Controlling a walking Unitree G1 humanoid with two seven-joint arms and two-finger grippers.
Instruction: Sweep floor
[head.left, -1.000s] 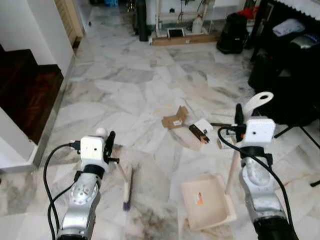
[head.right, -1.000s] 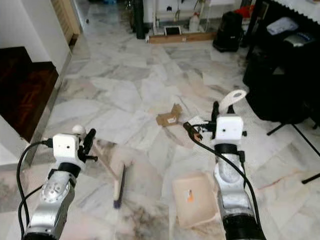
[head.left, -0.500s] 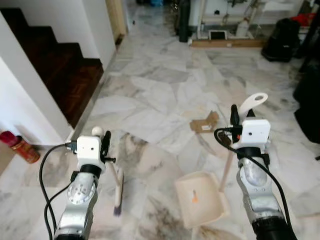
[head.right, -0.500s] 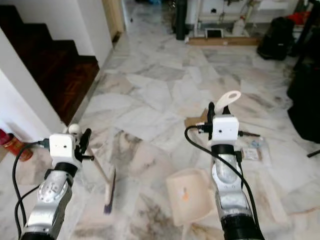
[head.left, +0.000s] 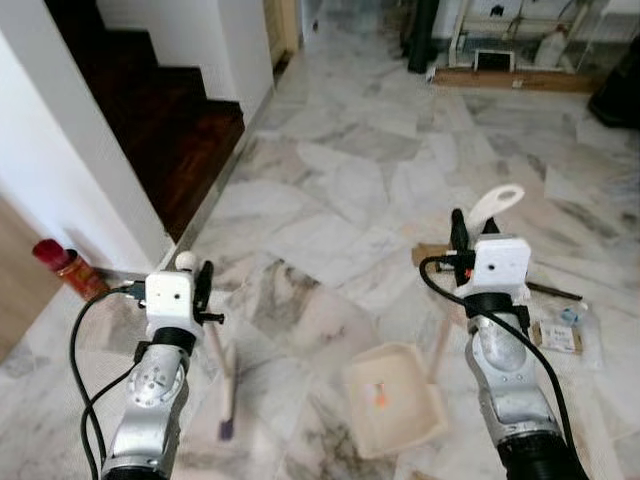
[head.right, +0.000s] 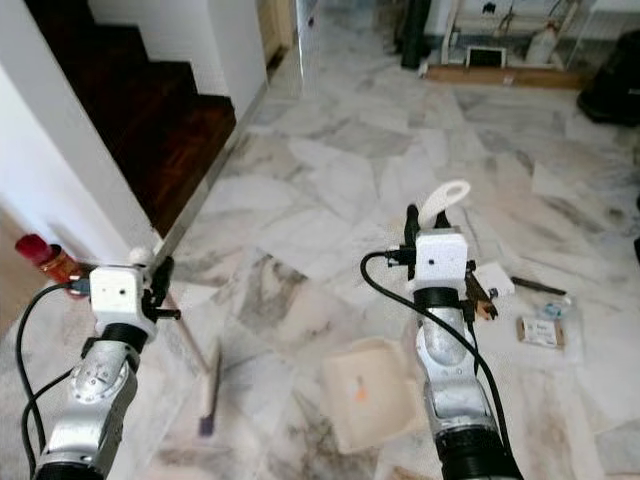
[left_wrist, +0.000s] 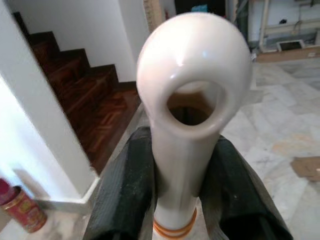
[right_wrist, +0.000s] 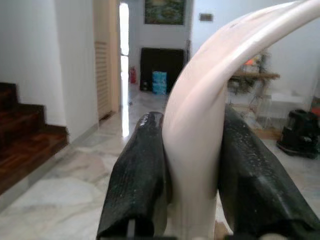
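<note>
Left fingers (left_wrist: 127, 195) clamp the broom (head.left: 222, 375); right fingers (right_wrist: 137, 180) (likewise closed) clamp the dustpan (head.left: 392, 398).

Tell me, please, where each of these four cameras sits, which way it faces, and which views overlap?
Left eye view: on the head, looking forward and down at the marble floor; both silver arms show, with broom and dustpan.
Right eye view: the other stereo eye, same scene, slightly offset; stairs on the robot's left.
Left wrist view: along the left gripper, shut on the broom handle.
Right wrist view: along the right gripper, shut on the dustpan handle.
Shared: both wrist views also show the stairs.
</note>
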